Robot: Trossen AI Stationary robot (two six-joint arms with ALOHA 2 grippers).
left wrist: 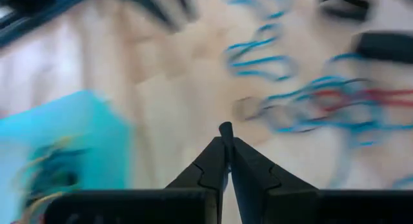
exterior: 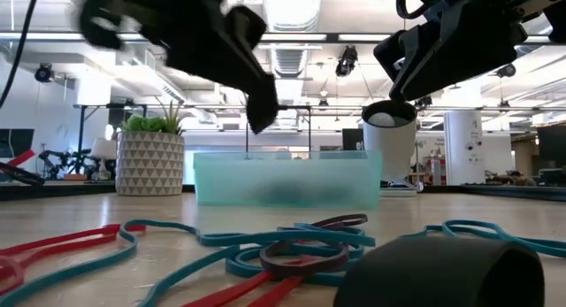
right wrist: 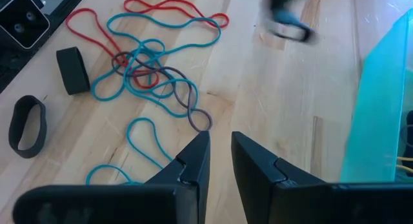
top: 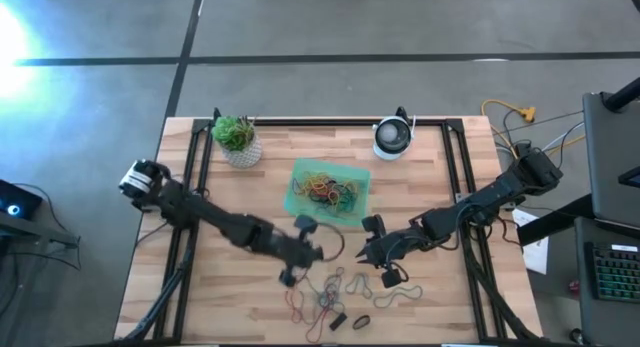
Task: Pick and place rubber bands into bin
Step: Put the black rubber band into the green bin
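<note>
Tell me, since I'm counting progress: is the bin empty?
No. The bin already holds a tangle of rubber bands; others lie outside it on the table.

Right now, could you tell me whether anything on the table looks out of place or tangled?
Yes: several rubber bands lie knotted in one tangle on the wood, outside the green bin. Nothing looks spilled or damaged.

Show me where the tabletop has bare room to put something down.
Bare wood lies along the left edge, between the plant pot and the left arm. More lies right of the bin, below the round white device. The front centre is crowded: loose rubber bands, with the left gripper and right gripper over them.
</note>
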